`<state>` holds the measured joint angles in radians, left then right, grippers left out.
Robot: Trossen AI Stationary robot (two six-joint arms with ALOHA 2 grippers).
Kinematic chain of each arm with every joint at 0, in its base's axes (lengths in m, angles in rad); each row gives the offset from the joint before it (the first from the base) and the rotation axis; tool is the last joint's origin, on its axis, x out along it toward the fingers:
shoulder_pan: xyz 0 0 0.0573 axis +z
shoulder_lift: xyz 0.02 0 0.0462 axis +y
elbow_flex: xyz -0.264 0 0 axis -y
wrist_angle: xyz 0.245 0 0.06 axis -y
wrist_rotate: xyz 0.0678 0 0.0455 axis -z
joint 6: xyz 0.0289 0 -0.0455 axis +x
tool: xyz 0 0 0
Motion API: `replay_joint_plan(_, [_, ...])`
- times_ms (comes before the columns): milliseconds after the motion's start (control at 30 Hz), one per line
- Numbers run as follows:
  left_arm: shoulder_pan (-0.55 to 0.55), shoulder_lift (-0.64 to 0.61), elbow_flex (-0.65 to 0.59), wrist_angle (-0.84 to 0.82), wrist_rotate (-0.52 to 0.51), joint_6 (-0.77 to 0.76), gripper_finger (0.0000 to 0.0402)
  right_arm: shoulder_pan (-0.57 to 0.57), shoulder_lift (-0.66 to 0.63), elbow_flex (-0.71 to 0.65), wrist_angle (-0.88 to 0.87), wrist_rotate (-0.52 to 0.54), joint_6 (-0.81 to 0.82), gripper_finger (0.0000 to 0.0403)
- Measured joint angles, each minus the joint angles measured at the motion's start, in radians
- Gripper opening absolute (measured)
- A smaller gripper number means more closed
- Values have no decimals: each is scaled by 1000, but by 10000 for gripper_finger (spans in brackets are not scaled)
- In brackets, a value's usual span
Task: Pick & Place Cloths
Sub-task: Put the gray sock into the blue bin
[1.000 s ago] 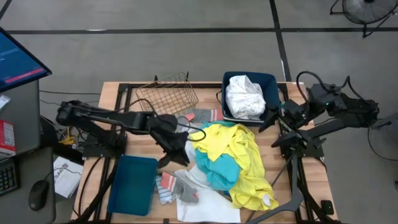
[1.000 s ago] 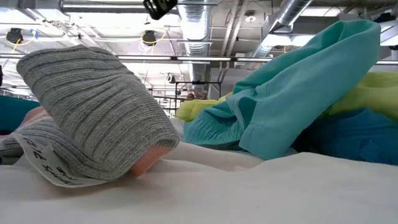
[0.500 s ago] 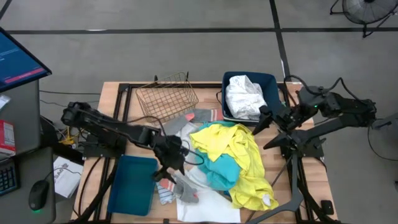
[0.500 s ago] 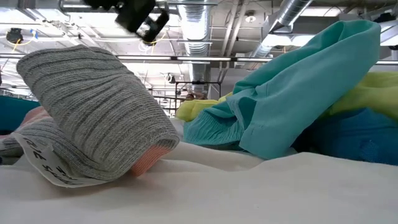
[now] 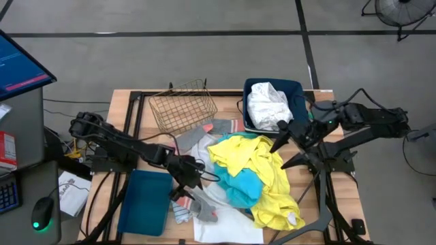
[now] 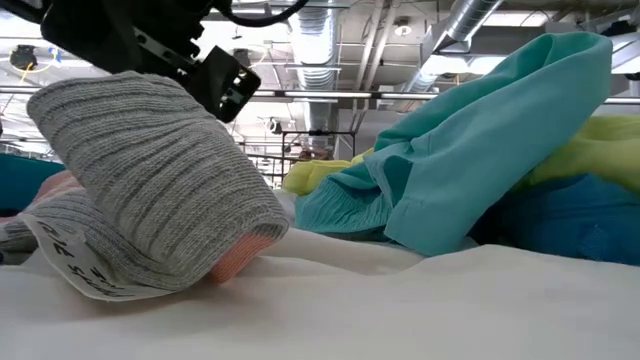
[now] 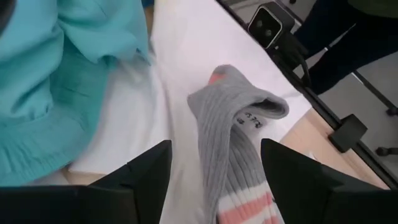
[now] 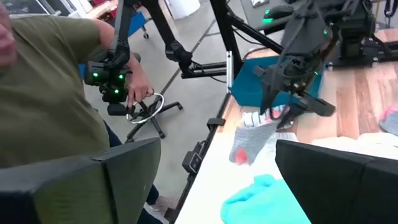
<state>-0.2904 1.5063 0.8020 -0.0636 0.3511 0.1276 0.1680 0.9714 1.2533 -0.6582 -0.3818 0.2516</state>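
Overhead and wrist views of a wooden table strewn with cloths. The left gripper hangs low over the near left part of the pile, its two fingers spread apart with nothing clamped between them; in the left wrist view the grey ribbed sock with coral bands lies in the gap between the fingers, its shaft running lengthwise between them and its folded toe beyond the tips, resting on a white cloth. Whether either finger touches the sock cannot be told. The low view shows the same gripper just above and behind the curled grey sock, which lies on the white cloth beside a teal-blue garment. From above, the sock lies just beside the empty teal-blue bin at the table's near left edge, with the yellow garment and the teal-blue garment heaped to its right. The right gripper is poised over the far right edge of the yellow garment, just in front of the dark blue bin that holds a crumpled white cloth; its fingers stand wide open and hold nothing. A copper wire basket stands at the table's far side. In the right wrist view a person in an olive shirt stands beyond the table.
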Motion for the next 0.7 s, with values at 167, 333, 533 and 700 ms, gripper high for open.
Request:
replay_joint_plan(167, [0, 28, -64, 112, 1, 2, 231, 1, 17, -1, -1, 16, 0, 310])
replay_joint_plan(333, [0, 74, -75, 153, 0, 2, 231, 2, 25, 0, 3, 16, 5, 310])
replay_joint_plan(533, [0, 141, -74, 184, -15, 6, 222, 3, 35, 0, 8, 16, 10, 310])
replay_joint_plan(700, [-5, 169, -66, 186, -67, 26, 123, 3, 46, 0, 48, 16, -11, 310])
